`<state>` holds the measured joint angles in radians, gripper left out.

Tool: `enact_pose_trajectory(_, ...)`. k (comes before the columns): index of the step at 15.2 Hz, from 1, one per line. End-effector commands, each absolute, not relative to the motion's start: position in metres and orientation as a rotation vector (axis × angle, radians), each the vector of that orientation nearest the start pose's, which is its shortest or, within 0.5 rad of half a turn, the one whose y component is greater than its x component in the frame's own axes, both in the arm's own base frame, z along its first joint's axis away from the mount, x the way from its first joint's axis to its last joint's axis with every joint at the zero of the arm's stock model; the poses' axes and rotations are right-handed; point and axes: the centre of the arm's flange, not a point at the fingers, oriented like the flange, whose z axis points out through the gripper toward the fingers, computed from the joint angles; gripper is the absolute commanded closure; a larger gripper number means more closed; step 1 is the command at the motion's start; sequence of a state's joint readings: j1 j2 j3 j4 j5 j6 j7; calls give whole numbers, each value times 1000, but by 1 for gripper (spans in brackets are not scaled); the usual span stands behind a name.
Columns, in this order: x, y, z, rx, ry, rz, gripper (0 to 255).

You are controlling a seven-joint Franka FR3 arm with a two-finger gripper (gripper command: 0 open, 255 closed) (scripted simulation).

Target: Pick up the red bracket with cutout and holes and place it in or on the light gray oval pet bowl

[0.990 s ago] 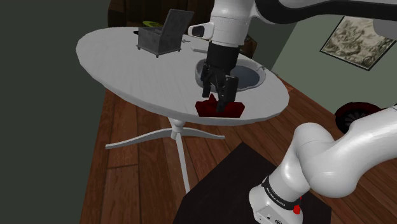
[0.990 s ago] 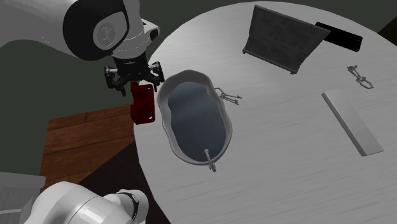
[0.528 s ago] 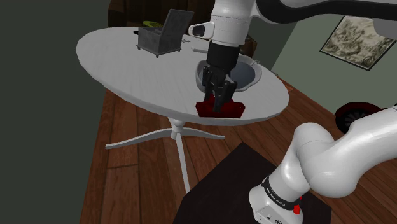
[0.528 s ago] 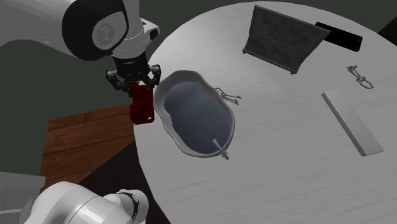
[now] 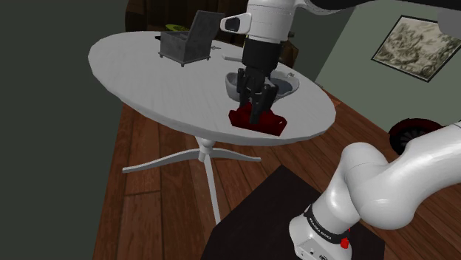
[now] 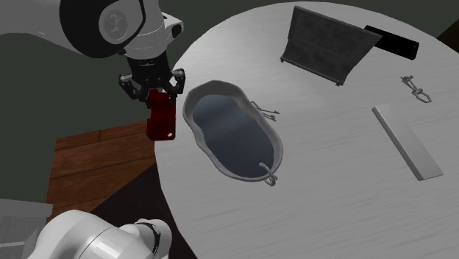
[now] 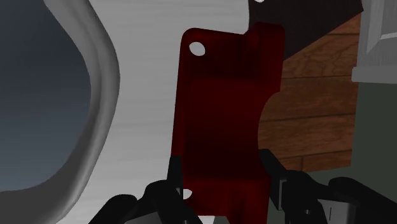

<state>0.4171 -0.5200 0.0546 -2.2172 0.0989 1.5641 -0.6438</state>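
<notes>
**A:** Bracket status?

**B:** Bracket [image 6: 162, 116] is pinched in the gripper [image 6: 153, 92]. In the wrist view the two black fingers [image 7: 270, 170] press on either side of it near one end. The dark red plate runs straight out from the fingers, with one hole at the far corner, one by the fingers and a curved cutout on the side over the floor.

**A:** Where's it sitting?

**B:** At the table [image 6: 331, 176] edge — half over white top, half over wood floor [image 6: 95, 154]. I can't tell if it touches the table.

**A:** And the bowl?

**B:** In the second exterior view the bracket is at 9 o'clock of the bowl [image 6: 274, 147], just beside its rim and outside it. In the shoulder view the bracket [image 5: 258, 122] is at 6 o'clock of the bowl [image 5: 230, 83], with the gripper [image 5: 257, 111] pointing down from above. The wrist view shows the grey rim [image 7: 102, 83] apart from the bracket [image 7: 222, 121], with a strip of table between.

**A:** Anything else on top?

**B:** Second exterior view, read from the bowl — keys [image 6: 266, 112] by the rim at 1 o'clock, a dark case [image 6: 324, 44] further out at 1, and a grey bar [image 6: 406, 142] at 3, well apart.
</notes>
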Motion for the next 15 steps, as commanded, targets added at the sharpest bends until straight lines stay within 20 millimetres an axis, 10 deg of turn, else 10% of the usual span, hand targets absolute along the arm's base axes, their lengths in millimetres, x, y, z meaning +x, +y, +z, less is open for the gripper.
enact_pose_trajectory(1, 330, 185, 574, -2602, -1596, 194, 255)
enact_pose_trajectory(15, 330, 185, 647, -2602, -1596, 194, 255)
